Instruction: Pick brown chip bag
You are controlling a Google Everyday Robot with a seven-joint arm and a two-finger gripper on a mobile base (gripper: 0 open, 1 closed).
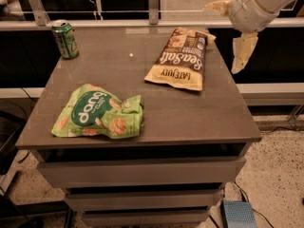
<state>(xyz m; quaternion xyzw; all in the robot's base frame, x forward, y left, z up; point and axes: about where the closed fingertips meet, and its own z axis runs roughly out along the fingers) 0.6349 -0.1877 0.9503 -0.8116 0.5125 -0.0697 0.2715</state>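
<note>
Jaws: spread wide, empty; gripper [223, 38] hovers off the counter's [190, 113] 2 o'clock edge. Item: brown chip bag [178, 58], lying flat at 1 o'clock, near them. Probably light, crinkly, slippery, with fragile contents; pinch a tan end seam gently.

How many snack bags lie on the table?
2: the brown chip bag, far right, with the open gripper hovering to its right; the green bag, front left. None seems hidden.
</note>
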